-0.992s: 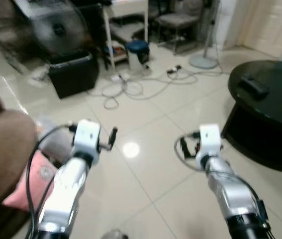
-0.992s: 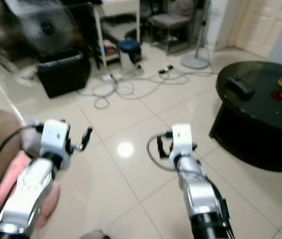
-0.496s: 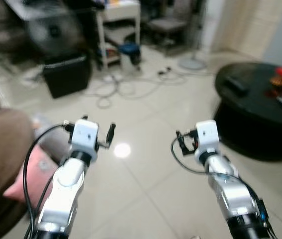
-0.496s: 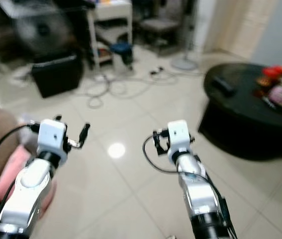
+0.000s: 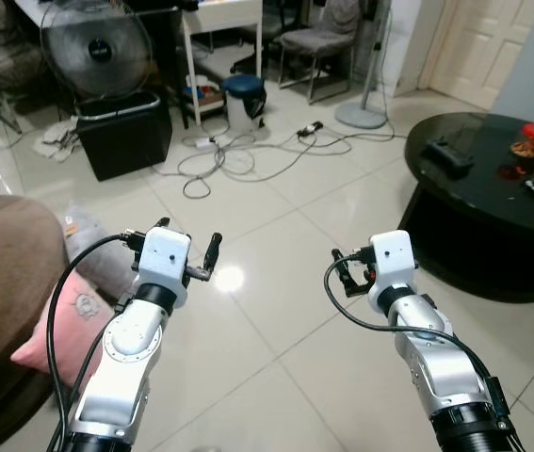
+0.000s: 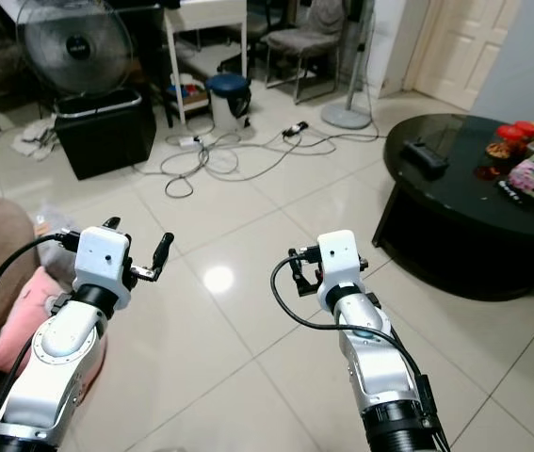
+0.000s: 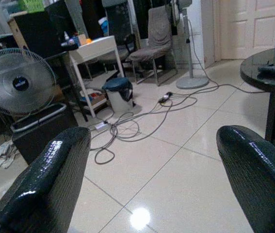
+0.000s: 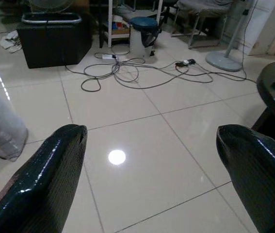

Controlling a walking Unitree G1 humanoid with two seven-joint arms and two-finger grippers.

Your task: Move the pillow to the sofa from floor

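View is sharpening after the camera swing; both tools, left [image 5: 188, 251] and right [image 5: 353, 271], are hanging wide open, pillow [image 5: 64, 325] still sitting beside the sofa [image 5: 3, 273].

pillow [image 5: 59, 325] part behind left arm [image 5: 125, 358]

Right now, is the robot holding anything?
No. Both tools, left and right, are open and empty; the pink pillow lies on the floor by the brown sofa.
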